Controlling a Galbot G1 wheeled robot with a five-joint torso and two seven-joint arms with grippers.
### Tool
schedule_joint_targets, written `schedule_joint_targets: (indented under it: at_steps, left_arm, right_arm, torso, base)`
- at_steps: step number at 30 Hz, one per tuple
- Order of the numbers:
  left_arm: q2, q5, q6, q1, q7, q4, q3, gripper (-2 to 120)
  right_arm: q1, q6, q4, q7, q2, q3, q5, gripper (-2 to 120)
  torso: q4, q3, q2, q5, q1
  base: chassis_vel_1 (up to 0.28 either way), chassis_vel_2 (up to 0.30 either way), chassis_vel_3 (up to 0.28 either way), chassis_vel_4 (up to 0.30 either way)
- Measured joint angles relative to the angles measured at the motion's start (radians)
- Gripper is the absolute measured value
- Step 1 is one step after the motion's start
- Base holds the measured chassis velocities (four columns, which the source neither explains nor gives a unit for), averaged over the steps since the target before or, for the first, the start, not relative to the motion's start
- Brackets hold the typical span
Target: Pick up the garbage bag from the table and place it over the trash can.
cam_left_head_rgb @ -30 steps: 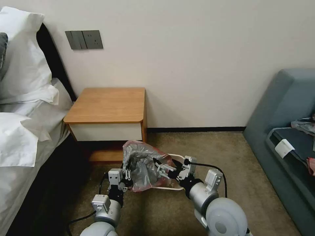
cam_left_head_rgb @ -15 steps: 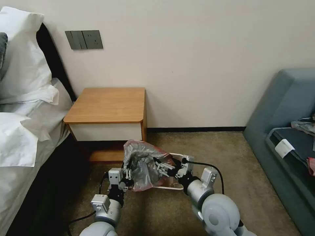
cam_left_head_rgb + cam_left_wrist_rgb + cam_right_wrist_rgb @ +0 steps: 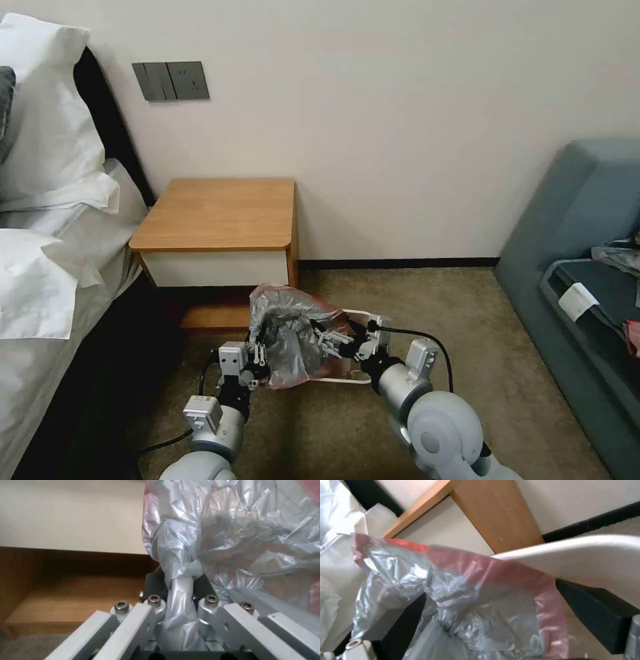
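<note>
The garbage bag (image 3: 290, 333), crinkly grey with a pink-red rim, hangs bunched over the left part of the trash can (image 3: 361, 313), whose cream rim pokes out to its right on the carpet. My left gripper (image 3: 257, 358) is shut on a fold of the garbage bag (image 3: 233, 530) at its near left side; in the left wrist view my left gripper (image 3: 180, 590) pinches that fold. My right gripper (image 3: 327, 340) is open at the bag's right side. In the right wrist view the garbage bag (image 3: 470, 592) lies between its spread fingers (image 3: 403, 622), beside the trash can rim (image 3: 586, 555). The table (image 3: 220, 213) stands behind, its top bare.
A bed with white pillows (image 3: 47, 220) runs along the left. A blue-grey sofa (image 3: 580, 267) with clothes stands at the right. The wall with a switch panel (image 3: 171, 81) is behind. Carpet (image 3: 433, 300) lies open to the right of the can.
My right arm has drawn slightly left and closer in, its gripper nudging along the bag's right side. The bag and my left gripper have hardly moved.
</note>
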Motion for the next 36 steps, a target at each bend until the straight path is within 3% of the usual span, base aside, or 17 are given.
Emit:
schedule_joint_targets:
  at_steps: [25,29,36]
  left_arm:
    - [0.002,0.015,0.002,-0.009,0.000,0.011,-0.001,5]
    - [0.002,0.014,0.002,-0.010,0.000,0.013,0.000,5]
    - [0.005,0.007,0.002,-0.011,0.000,0.013,-0.002,5]
  right_arm:
    - [0.023,0.026,-0.021,-0.015,0.015,-0.019,-0.035,100]
    - [0.023,0.038,-0.028,-0.021,0.015,-0.029,-0.049,92]
    - [0.023,0.054,-0.037,-0.031,0.016,-0.034,-0.063,67]
  torso:
    - [0.0000,0.000,0.000,0.0000,0.000]
    - [0.0000,0.000,0.000,0.0000,0.000]
    - [0.0000,0.000,0.000,0.0000,0.000]
  base:
    - [0.000,0.000,0.000,0.000]
    - [0.000,0.000,0.000,0.000]
    - [0.000,0.000,0.000,0.000]
